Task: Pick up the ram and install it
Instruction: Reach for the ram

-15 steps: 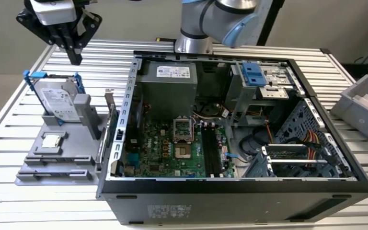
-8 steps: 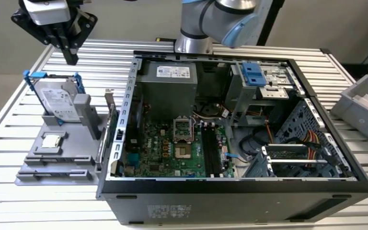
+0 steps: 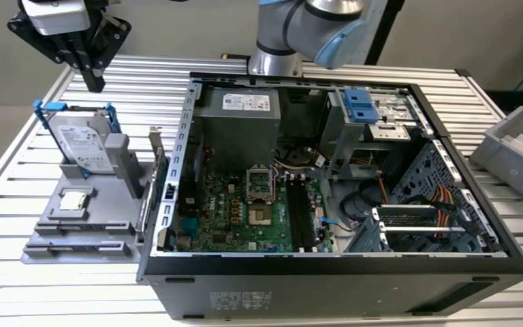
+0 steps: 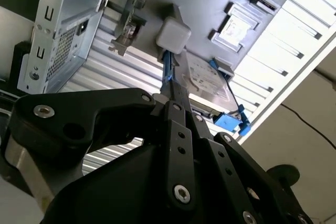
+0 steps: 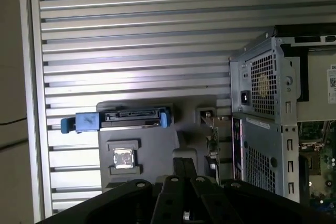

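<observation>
One pincer at the end of the arm, high up at the exterior view's left, well apart from the open computer case and pointing down toward the slatted counter. Fingers drawn together, tip against tip in both wrist views; not possible to say for sure about any thin board pinched between them. Below it, on a grey fixture: a silver hard drive standing upright in a blue bracket, and nearer the front a small square chip lying flat in its tray. At the fixture's edge just beside the case, a thin card with a metal bracket on top, also upright. Inside the case, a green motherboard with long black slots side by side near its middle. Place of the ram: cannot tell with certainty from these views. At the exterior view's right, well apart from the pincer, a grey bin with something orange inside.
</observation>
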`<state>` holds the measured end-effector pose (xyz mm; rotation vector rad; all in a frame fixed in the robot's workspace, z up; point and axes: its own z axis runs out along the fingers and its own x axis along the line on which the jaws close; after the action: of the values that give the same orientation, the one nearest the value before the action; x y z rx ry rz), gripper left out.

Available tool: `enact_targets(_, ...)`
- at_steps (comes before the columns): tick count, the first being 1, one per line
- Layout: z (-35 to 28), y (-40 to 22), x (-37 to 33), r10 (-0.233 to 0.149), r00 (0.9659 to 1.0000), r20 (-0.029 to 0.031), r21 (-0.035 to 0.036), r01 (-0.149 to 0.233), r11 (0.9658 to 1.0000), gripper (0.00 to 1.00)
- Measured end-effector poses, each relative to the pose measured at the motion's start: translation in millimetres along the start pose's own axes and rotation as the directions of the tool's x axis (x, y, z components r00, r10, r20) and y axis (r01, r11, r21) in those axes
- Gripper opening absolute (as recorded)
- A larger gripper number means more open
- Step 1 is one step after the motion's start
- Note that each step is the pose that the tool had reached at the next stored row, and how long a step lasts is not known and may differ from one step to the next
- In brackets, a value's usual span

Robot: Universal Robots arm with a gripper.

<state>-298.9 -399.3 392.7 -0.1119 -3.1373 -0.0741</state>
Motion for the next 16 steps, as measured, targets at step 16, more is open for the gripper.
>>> enact_targets(16, 0.0, -1.4, 18.4, 0.000, 1.0000, 0.0001, 0.0000, 0.000, 1.0000, 0.00)
